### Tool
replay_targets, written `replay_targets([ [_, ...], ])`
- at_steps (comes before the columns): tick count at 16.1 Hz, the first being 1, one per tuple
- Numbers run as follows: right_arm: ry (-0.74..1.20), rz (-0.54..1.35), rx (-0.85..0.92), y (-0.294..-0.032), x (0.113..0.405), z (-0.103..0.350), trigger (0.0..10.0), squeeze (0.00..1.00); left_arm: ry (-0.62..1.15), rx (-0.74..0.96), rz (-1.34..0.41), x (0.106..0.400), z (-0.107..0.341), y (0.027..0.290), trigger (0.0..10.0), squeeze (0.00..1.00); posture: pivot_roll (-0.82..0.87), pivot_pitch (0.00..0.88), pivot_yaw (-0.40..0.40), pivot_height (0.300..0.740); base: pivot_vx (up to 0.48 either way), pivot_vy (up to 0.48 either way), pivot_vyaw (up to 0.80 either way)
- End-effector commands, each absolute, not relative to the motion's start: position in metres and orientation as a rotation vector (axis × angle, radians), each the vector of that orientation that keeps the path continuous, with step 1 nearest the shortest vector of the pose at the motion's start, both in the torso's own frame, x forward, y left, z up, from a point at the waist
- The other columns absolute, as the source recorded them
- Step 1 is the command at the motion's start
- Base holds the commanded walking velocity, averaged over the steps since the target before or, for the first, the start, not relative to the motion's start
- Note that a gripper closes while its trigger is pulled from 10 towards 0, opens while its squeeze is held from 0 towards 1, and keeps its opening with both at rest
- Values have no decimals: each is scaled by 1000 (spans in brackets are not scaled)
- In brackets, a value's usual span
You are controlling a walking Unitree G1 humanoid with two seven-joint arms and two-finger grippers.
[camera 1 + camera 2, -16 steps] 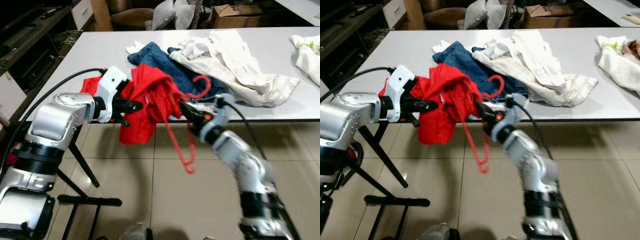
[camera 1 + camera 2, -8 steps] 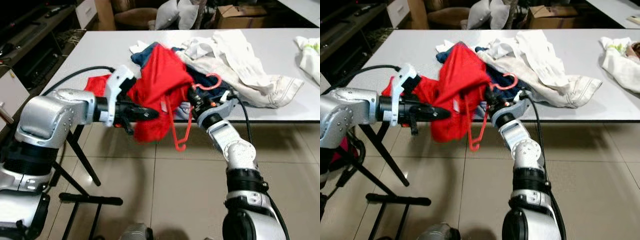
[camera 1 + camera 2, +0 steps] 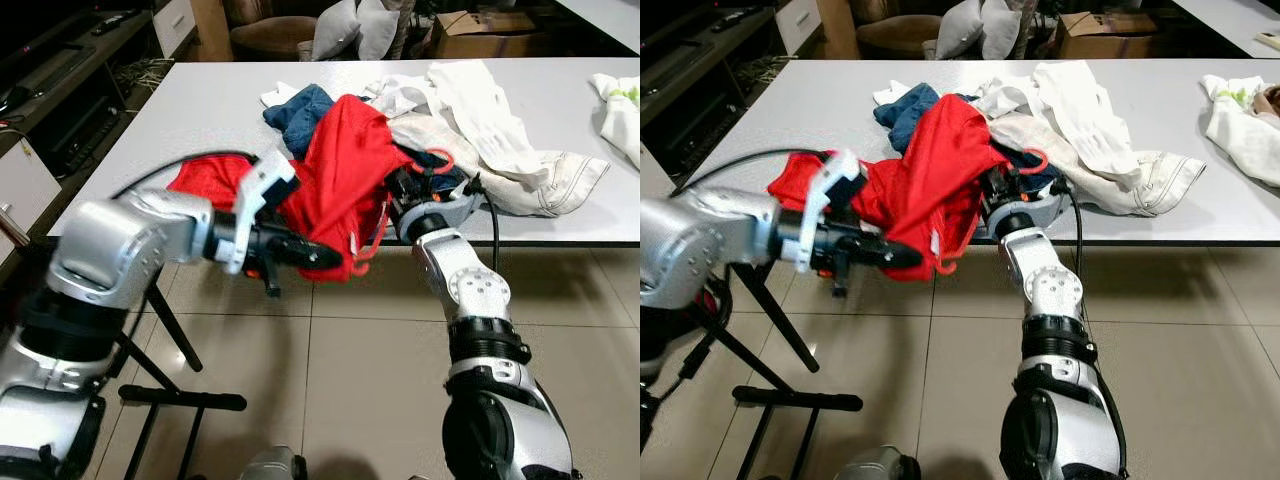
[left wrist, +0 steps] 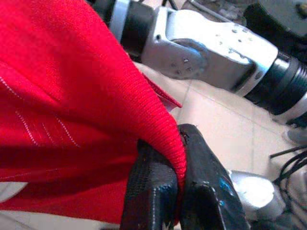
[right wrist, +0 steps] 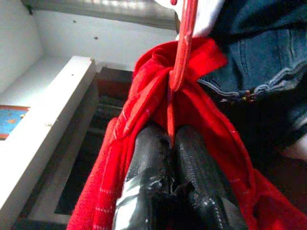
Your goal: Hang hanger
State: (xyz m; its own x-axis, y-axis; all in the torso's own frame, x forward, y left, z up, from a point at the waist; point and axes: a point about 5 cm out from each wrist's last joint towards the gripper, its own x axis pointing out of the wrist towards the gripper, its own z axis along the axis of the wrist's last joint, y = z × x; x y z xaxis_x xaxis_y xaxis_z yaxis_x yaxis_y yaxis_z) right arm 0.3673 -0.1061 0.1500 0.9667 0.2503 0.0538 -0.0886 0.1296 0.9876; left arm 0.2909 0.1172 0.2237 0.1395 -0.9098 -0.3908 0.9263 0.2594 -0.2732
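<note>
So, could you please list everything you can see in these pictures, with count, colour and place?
red garment: one, red, draped over the table's near edge, between both grippers
hanger: one, red, inside the red garment, hook over the jeans
jeans: one, blue, on the table behind the red garment
white clothes: a pile, white and cream, mid-table
white cloth: one, far right of the table
table: one, grey
cardboard box: one, brown, beyond the table
black stand: one, on the tiled floor below the left arm
left gripper: shut on the red garment's edge
right gripper: shut on the hanger
</note>
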Motion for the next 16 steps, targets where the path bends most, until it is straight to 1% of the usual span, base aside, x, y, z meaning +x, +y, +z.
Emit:
replay_targets([
  [1, 149, 410, 1523, -40, 368, 184, 10000, 0, 503, 22, -1374, 287, 234, 113, 0, 0, 135, 0, 50, 723, 0, 0, 0],
  [4, 150, 400, 1500, -40, 370, 183, 10000, 0, 442, -93, -1445, 283, 253, 108, 0, 0, 137, 0, 48, 723, 0, 0, 0],
  [6, 154, 423, 1405, -35, 369, 184, 10000, 0, 371, -217, -1475, 287, 272, 105, 0, 0, 139, 0, 48, 723, 0, 0, 0],
  [7, 158, 456, 1306, -30, 365, 184, 10000, 0, 325, -288, -1454, 293, 282, 105, 0, 0, 138, 0, 49, 723, 0, 0, 0],
  [8, 157, 468, 1251, -28, 363, 182, 10000, 0, 307, -335, -1459, 295, 290, 104, 0, 0, 135, 0, 52, 723, 0, 0, 0],
  [9, 157, 466, 1254, -28, 362, 182, 10000, 0, 309, -334, -1468, 294, 291, 104, 0, 0, 134, 0, 55, 723, 0, 0, 0],
  [10, 150, 456, 1312, -31, 363, 183, 10000, 0, 340, -246, -1457, 291, 284, 105, 0, 0, 134, 0, 56, 723, 0, 0, 0],
  [13, 104, 429, 1418, -45, 366, 190, 10000, 0, 448, -68, -1323, 296, 252, 115, 0, 0, 130, 0, 61, 723, 0, 0, 0],
  [14, 98, 422, 1430, -46, 366, 190, 10000, 0, 465, -64, -1313, 296, 249, 116, 0, 0, 130, 0, 62, 723, 0, 0, 0],
  [16, 76, 398, 1484, -52, 369, 193, 10000, 0, 530, 5, -1297, 291, 235, 119, 0, 0, 130, 0, 62, 723, 0, 0, 0],
])
